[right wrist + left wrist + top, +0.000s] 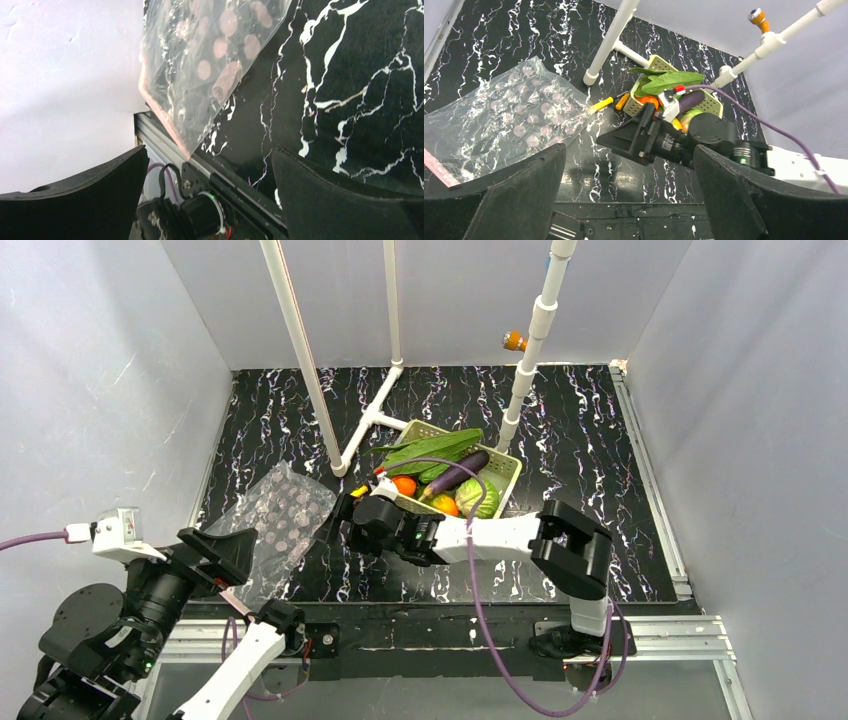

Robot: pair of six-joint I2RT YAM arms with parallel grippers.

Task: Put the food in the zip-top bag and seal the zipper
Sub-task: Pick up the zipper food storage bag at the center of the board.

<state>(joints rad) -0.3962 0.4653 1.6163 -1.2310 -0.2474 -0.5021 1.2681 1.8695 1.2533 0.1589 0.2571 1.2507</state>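
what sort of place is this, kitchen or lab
Most likely a robot test cell in a lab, not a kitchen: plain grey wall panels box in a black marbled table, a white pipe frame stands on it, and the left arm and right arm mount on a metal rail.

Zip-top bag [284, 522] on table [600, 460], left — food [462, 470] in basket [508, 469], right.

Slotted basket [507, 473], white pipe frame [300, 335]

Eggplant [462, 470], leaves [435, 448], cabbage [480, 498] in basket [510, 468]; bag [280, 520] flat nearby
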